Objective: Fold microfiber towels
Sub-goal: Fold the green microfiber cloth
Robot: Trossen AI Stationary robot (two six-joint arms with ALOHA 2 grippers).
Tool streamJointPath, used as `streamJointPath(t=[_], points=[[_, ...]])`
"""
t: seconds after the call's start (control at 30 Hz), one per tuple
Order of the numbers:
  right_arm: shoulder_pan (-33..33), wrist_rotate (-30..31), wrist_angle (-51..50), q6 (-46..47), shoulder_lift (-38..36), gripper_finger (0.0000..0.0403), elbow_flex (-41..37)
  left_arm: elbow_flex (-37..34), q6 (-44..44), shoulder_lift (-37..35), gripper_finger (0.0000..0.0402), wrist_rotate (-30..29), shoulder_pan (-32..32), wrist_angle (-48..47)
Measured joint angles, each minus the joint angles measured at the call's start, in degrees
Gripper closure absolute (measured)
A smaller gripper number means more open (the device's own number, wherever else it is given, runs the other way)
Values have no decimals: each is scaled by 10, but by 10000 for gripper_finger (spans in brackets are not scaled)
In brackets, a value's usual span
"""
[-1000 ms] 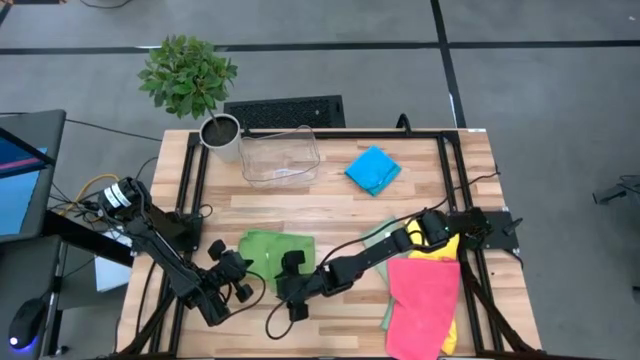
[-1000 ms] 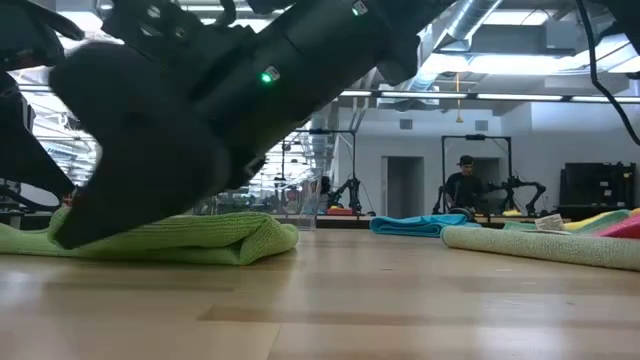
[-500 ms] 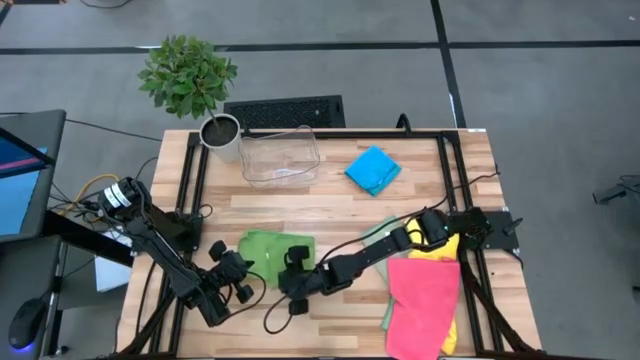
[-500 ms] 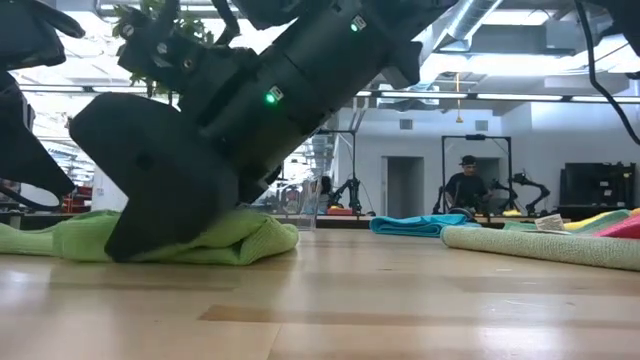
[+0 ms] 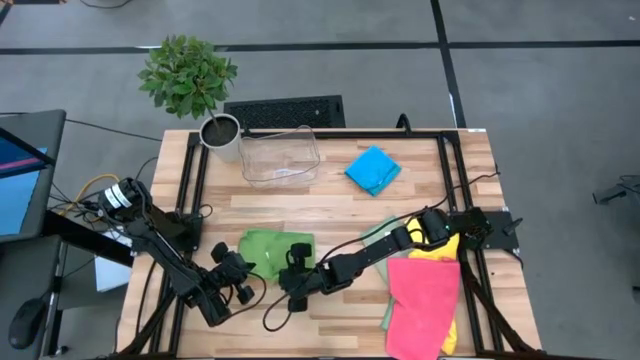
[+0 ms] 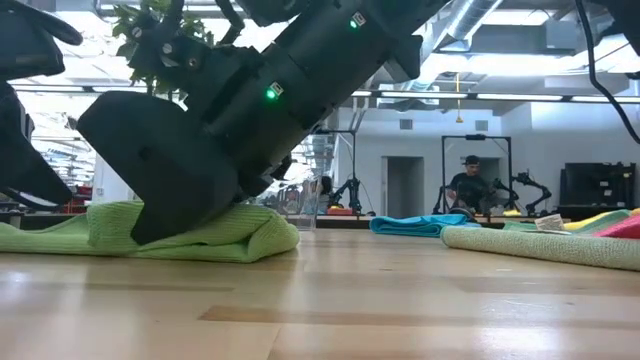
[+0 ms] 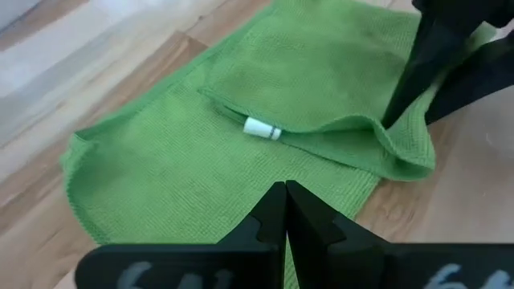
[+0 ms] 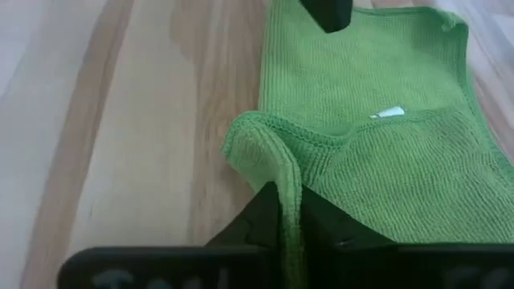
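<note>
A bright green microfiber towel (image 5: 268, 246) lies partly folded on the table's near left part. A flap with a white tag (image 7: 262, 128) lies over its lower layer. My right gripper (image 8: 289, 210) is shut on the towel's near right edge. My left gripper (image 7: 285, 201) is shut with nothing between its fingers. It stands over the towel's near left edge (image 5: 246, 264); I cannot tell whether it touches the cloth. A blue towel (image 5: 372, 170) lies at the far right. Pink (image 5: 424, 298), yellow (image 5: 447, 248) and pale sage (image 5: 381, 234) towels are heaped at the near right. My right gripper pinches a raised ridge of the green towel's near right edge (image 8: 283, 178) between its two fingers. It slants down at the towel from the table's right side (image 6: 170, 200). One layer or several, I cannot tell. The rest of the towel lies flat on the table.
A clear plastic bin (image 5: 280, 158) and a potted plant (image 5: 220, 135) stand at the far left. Black rails (image 5: 190, 170) run along the table's left and right sides. Bare wood (image 5: 330, 215) lies between the green and blue towels. A person (image 6: 463, 185) sits in the room behind.
My right gripper has shut on the green towel's near right edge and tipped lower onto it, shifting slightly toward the towel. That edge is now drawn up into a ridge; the rest of the towel has stayed in place.
</note>
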Motion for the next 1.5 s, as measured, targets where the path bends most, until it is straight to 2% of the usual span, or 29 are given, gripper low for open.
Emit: streamJointPath(t=[0.2, 0.43, 0.53, 0.67, 0.83, 1.1, 1.3, 1.5], points=[[8, -14, -1, -38, -9, 305, 0, -14, -4, 0, 401, -4, 0, 24], [7, -15, -22, -47, -58, 221, 1, -27, -5, 0, 401, -4, 0, 58], [2, -23, 25, -58, -60, 190, 0, -27, -6, 0, 401, -5, 0, 59], [-1, -71, 113, -52, -30, 171, 2, -27, -6, 0, 401, -5, 0, 63], [0, -29, 100, -41, -11, 183, -1, -27, -5, 0, 401, -5, 0, 65], [-4, -30, 70, -16, -13, 240, -2, -27, -1, 0, 401, -5, 0, 64], [-5, -29, 89, 9, -12, 287, -40, -27, -1, 0, 401, -5, 0, 65], [-4, -17, 97, 14, -15, 308, -65, -27, -2, 0, 401, -5, 0, 68]])
